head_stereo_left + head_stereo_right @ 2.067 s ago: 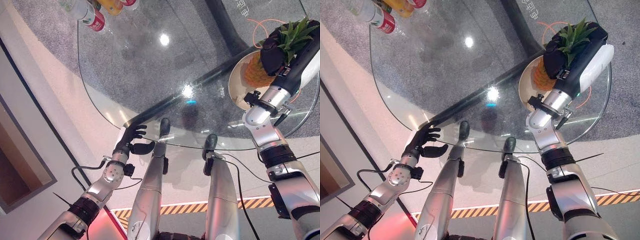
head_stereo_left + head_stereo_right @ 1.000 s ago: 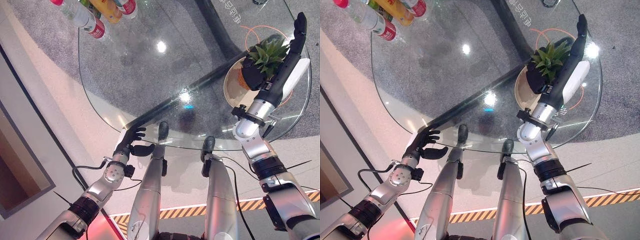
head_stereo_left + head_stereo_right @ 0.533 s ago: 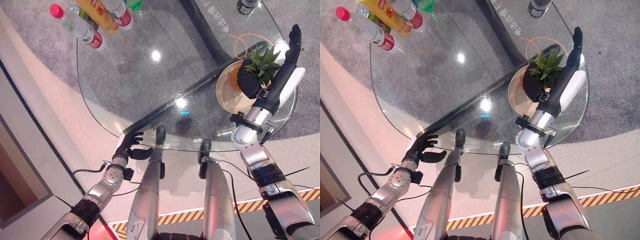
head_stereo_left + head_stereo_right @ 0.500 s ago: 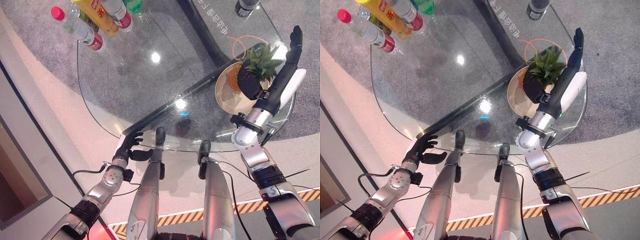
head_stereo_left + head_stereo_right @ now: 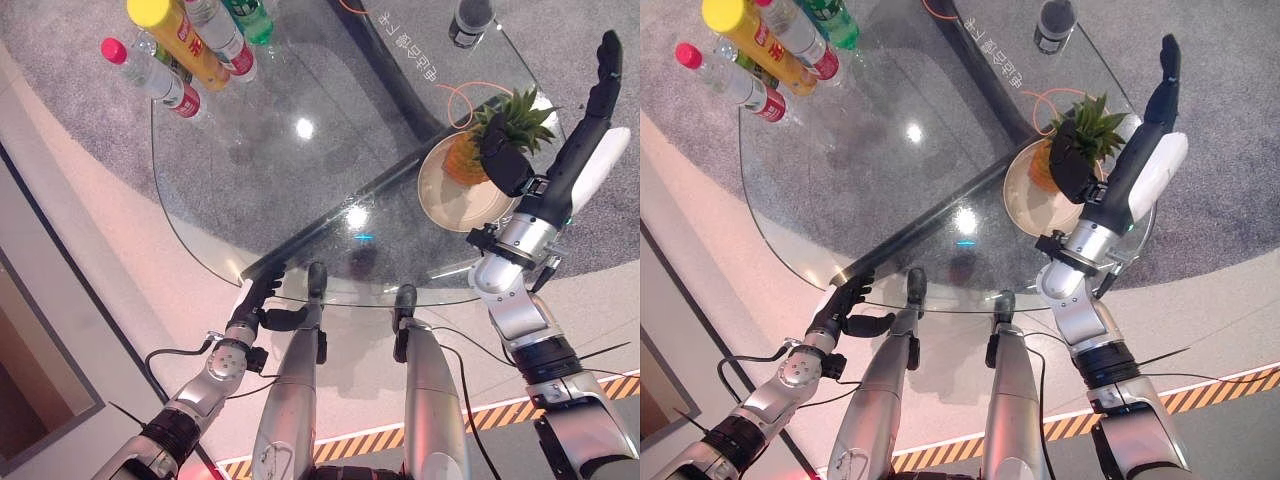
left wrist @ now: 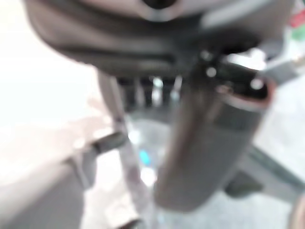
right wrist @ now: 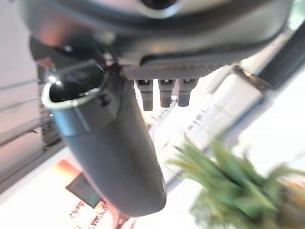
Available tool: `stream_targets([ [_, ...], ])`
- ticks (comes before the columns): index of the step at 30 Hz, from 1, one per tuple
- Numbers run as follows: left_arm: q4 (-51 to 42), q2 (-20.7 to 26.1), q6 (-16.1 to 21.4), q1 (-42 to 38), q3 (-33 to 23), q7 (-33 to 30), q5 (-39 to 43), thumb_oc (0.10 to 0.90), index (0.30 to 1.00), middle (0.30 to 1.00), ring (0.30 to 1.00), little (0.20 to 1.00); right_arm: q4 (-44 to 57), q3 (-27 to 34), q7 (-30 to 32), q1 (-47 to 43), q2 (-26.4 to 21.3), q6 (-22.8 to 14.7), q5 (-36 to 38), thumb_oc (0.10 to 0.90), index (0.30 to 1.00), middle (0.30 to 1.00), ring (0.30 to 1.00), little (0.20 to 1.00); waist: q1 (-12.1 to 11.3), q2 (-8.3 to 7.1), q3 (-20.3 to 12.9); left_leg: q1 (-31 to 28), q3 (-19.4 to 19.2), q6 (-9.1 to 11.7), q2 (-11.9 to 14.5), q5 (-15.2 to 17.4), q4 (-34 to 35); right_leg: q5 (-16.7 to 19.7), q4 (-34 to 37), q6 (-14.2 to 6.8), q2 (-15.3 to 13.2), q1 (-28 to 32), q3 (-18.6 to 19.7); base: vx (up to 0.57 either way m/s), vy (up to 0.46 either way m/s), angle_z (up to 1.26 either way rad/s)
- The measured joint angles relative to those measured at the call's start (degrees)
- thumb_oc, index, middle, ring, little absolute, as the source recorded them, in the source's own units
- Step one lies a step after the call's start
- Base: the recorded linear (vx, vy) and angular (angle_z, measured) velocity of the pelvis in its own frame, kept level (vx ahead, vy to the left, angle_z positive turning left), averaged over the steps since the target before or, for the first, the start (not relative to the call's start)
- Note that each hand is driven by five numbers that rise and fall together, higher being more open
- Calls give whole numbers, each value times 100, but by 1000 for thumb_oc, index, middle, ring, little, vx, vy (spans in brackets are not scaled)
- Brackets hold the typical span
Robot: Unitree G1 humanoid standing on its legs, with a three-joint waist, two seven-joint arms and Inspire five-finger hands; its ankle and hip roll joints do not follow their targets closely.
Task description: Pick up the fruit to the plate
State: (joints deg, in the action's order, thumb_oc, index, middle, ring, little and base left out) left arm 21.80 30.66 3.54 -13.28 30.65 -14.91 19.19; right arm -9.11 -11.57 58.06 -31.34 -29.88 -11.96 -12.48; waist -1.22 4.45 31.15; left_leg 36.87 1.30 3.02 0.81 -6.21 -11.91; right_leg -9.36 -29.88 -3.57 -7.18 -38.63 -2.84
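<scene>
Right hand point(image 5: 570, 160) raised over far right of glass table point(image 5: 260, 180), fingers straight, thumb spread, gripping nothing. Pineapple point(image 5: 478, 145) already on plate point(image 5: 445, 195), lying tilted, crown toward the palm, just left of the hand. Looks placed; next probably pull clear rightward. Left hand point(image 5: 262, 300) relaxed open at near table edge, well apart.
</scene>
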Motion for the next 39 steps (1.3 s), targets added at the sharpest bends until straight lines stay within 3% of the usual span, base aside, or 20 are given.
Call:
stream_targets([
  [6, 1, -23, 68, 29, -46, 62, -6, 800, 900, 900, 900, 900, 201, 1, -341, 126, 1, -11, -113, 800, 900, 900, 900, 900, -7, -8, 1, -209, -7, -20, 3, 32, 20, -1, 15, 0, 1, 204, 3, 0, 0, 0],
  [11, 94, -200, 76, 311, -229, 80, -10, 800, 900, 900, 900, 900, 479, -30, -983, 727, 80, -119, -94, 800, 900, 900, 900, 900, 4, -41, -2, -721, -14, -33, 18, 46, 206, 14, 278, -22, 16, 746, -13, 0, 0, 0],
  [21, 955, -664, 244, 782, -474, 322, -96, 800, 900, 900, 900, 900, 837, -634, -2958, 2142, 322, -502, 735, 800, 900, 900, 900, 900, 33, -208, -41, -2277, -47, -42, 81, 56, 911, 26, 1014, -82, 33, 2319, -89, 44, -12, 0],
  [25, 1258, -790, 275, 1112, -688, 447, -96, 800, 900, 900, 900, 900, 821, -799, -3648, 2669, 347, -534, 1034, 800, 900, 900, 900, 900, 94, -414, -182, -2616, -79, -43, 134, 72, 1127, 36, 1245, -100, 61, 2648, -87, 59, -22, -4],
  [28, 1748, -1012, 282, 1235, -878, 550, -100, 800, 900, 900, 900, 900, 652, -818, -4018, 2899, 371, -533, 1186, 800, 900, 900, 900, 900, 135, -484, -475, -2874, -113, -19, 157, 60, 1296, 54, 1470, -127, 72, 2897, -90, 50, -24, -4],
  [30, 1992, -1133, 292, 1403, -970, 590, -121, 800, 900, 900, 900, 900, 366, -845, -4285, 3049, 420, -533, 1344, 800, 900, 900, 900, 900, 145, -506, -931, -2953, -154, -20, 179, 86, 1404, 62, 1626, -131, 89, 2968, -81, 46, -22, -8],
  [34, 2313, -1276, 278, 1595, -1134, 728, -210, 800, 900, 900, 900, 900, -339, -917, -4736, 3220, 487, -436, 1529, 800, 900, 900, 900, 900, 143, -518, -1504, -3329, -200, -28, 226, 109, 1629, 91, 1941, -148, 116, 3372, -96, 49, -41, -6],
  [39, 3175, -1477, 151, 1617, -1447, 841, -237, 800, 900, 900, 900, 900, -2061, -1000, -5370, 3453, 863, 385, 2161, 800, 900, 900, 900, 900, 143, -566, -2212, -3594, -220, -7, 302, 227, 1677, 150, 2330, -116, 183, 3796, -127, 20, -29, -1],
])
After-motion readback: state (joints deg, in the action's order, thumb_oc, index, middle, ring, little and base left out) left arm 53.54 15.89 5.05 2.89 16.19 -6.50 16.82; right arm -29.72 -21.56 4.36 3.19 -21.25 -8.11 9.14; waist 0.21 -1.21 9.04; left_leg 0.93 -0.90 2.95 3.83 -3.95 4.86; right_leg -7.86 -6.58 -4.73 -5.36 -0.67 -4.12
